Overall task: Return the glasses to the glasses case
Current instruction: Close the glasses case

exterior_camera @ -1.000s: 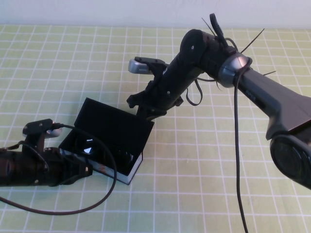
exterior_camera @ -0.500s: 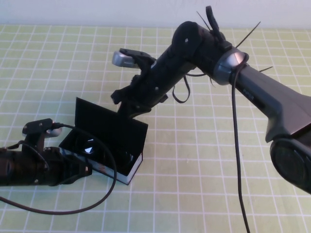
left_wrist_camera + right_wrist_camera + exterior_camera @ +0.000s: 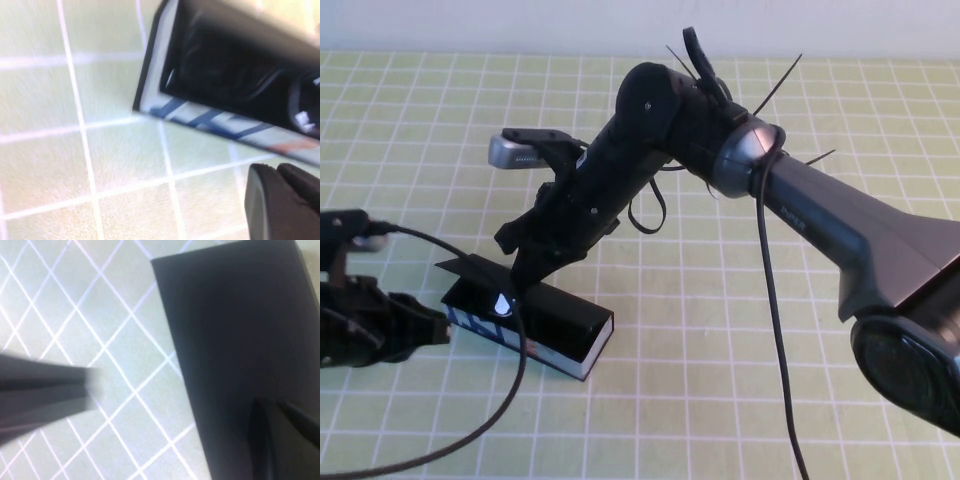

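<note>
The black glasses case (image 3: pixel 560 335) lies left of centre on the green checked cloth, its printed side facing front. The glasses (image 3: pixel 502 303) lie inside it, with one lens glinting. The lid flap (image 3: pixel 470 268) is tilted low over the opening. My right gripper (image 3: pixel 520 268) is against the flap from above. The right wrist view shows the flap (image 3: pixel 240 330) filling the right half of the frame under the right gripper (image 3: pixel 275 440). My left gripper (image 3: pixel 438 328) is shut and empty, just left of the case. The left wrist view shows the left gripper (image 3: pixel 277 200), the case (image 3: pixel 215 122) and the glasses (image 3: pixel 225 75).
A green cloth with a white grid (image 3: pixel 740 380) covers the table. The right arm (image 3: pixel 650 130) reaches across the middle from the right. A black cable (image 3: pixel 510 420) loops over the front left of the cloth.
My right arm has swung left and down, pushing the lid flap from upright to low over the case. My left gripper has drawn back to the left, away from the case.
</note>
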You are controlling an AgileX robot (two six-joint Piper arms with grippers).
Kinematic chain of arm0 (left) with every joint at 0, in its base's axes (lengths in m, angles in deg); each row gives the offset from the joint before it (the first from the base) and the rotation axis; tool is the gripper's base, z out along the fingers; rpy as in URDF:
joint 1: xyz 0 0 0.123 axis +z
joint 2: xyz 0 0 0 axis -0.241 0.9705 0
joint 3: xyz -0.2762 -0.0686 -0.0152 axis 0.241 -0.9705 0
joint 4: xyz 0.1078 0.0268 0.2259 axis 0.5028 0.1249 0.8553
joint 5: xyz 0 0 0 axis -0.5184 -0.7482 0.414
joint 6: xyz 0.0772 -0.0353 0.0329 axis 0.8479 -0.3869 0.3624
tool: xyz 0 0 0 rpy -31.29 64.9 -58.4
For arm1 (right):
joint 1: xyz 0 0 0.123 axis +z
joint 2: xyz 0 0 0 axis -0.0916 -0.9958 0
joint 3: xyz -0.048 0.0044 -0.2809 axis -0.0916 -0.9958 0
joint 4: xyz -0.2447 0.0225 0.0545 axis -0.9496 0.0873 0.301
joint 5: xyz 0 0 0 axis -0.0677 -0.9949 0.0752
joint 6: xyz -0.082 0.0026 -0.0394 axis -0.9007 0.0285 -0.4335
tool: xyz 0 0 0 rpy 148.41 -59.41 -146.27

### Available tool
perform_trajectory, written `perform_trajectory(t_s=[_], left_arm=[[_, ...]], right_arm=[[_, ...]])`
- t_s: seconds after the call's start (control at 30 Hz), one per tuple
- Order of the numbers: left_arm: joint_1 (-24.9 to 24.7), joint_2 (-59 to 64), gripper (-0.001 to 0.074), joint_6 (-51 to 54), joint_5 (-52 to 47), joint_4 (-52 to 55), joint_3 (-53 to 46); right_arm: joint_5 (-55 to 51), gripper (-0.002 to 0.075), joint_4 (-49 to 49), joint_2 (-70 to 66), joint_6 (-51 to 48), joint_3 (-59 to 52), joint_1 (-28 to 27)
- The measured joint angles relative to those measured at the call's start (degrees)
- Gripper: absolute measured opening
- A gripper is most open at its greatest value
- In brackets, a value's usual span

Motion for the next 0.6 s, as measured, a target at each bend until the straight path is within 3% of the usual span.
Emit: perform_trajectory(t_s=[0.17,0.6], left_arm=[[0.0,-13.08,-0.0004,-5.54,-0.66,4.95,0.0],[0.0,-38.1,-0.0004,-4.39,2.05,5.88,-1.73]], right_arm=[[0.0,-0.0011,-0.21,0.0,0.0,-2.83,0.5],[0.38,-0.0011,-2.52,1.27,-1.11,-5.79,2.15]])
